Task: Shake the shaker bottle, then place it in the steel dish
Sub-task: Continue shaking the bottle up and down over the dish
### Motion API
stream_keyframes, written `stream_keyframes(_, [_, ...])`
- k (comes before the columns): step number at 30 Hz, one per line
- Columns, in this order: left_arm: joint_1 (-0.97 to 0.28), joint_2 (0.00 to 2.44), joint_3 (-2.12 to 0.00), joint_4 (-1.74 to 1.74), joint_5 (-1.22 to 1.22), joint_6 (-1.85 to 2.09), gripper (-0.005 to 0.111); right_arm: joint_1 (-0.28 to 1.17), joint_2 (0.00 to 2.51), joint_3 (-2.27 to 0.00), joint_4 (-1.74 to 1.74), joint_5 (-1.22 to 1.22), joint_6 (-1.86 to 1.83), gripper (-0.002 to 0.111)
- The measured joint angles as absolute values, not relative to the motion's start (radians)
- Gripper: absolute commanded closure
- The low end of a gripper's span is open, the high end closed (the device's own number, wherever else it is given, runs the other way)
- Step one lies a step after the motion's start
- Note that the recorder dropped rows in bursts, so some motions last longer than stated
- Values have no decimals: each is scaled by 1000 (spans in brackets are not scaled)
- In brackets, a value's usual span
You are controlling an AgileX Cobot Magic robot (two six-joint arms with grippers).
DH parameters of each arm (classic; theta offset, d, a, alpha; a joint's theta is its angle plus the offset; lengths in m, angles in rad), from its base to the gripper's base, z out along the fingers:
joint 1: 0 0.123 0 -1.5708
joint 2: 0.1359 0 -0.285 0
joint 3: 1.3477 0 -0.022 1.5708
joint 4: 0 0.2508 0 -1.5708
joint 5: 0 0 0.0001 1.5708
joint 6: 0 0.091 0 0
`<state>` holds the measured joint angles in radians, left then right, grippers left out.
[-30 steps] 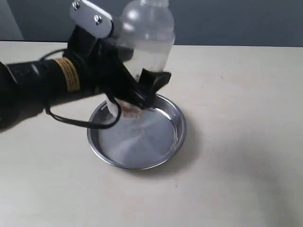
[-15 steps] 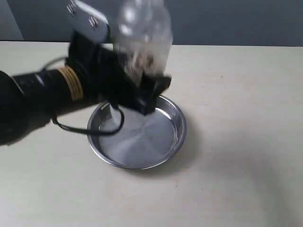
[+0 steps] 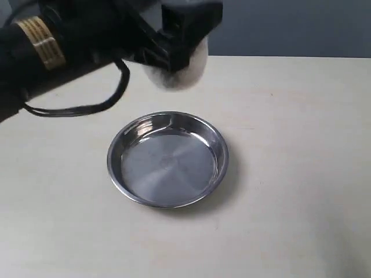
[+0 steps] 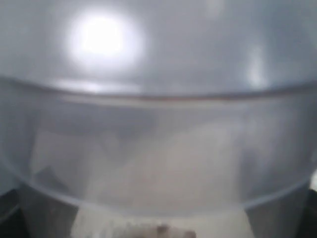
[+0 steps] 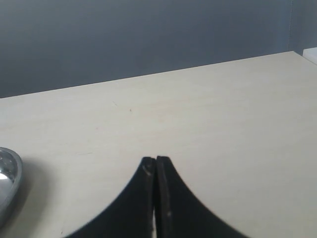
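My left gripper (image 3: 182, 49) clamps the shaker bottle (image 3: 178, 74) | bottle now lifted from just over the steel dish (image 3: 223, 156), dish well below my gripper | I judge shaking under way, placement pending | my right gripper (image 5: 156, 168) closed, idle.

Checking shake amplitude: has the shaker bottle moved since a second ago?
Yes. The shaker bottle has gone up in the exterior view, clear of the steel dish it overlapped.
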<state>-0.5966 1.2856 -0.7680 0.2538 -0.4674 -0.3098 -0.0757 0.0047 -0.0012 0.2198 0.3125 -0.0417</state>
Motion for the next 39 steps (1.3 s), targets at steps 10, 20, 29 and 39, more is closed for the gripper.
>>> stream_keyframes(10, [-594, 1329, -745, 314, -484, -351, 106, -76, 5, -1, 220, 312, -42, 109])
stream_keyframes(20, [-585, 1313, -733, 408, -540, -478, 106, -76, 5, -1, 220, 312, -42, 109])
stream_keyframes(29, [-549, 1324, -713, 484, -528, -545, 106, -76, 5, -1, 220, 312, -42, 109])
stream_keyframes(39, [-549, 1411, -689, 491, -426, -510, 106, -76, 5, -1, 220, 312, -42, 109])
